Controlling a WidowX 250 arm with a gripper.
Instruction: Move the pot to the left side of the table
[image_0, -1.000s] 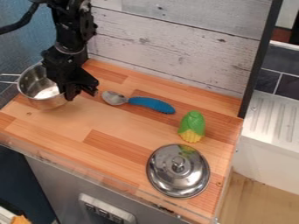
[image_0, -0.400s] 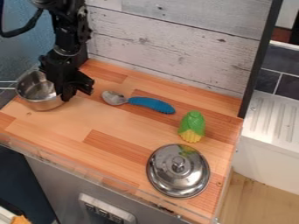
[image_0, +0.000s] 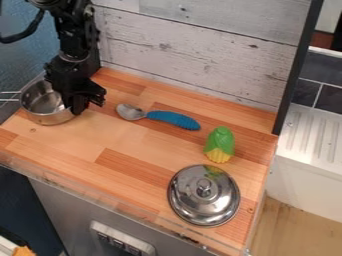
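Note:
At the table's left edge, my black gripper (image_0: 85, 105) hangs down over the right rim of the pot. One of its fingers is at the pot's right side and the other stands out to the right over the wood. The silver metal pot (image_0: 45, 109) is upright at the far left of the wooden table (image_0: 80, 141), its handle pointing left past the table's edge. Part of the pot's back right rim is hidden behind the gripper.
A spoon with a blue handle (image_0: 174, 119) lies right of the gripper. Further right is a green and yellow corn toy (image_0: 220, 145), with a silver lid (image_0: 203, 195) at the front right. A whitewashed plank wall (image_0: 194, 42) borders the back.
The gripper has shifted a little left. The pot first moved slightly toward the front and left from its earlier place, and has barely moved since. The spoon, corn and lid are unmoved.

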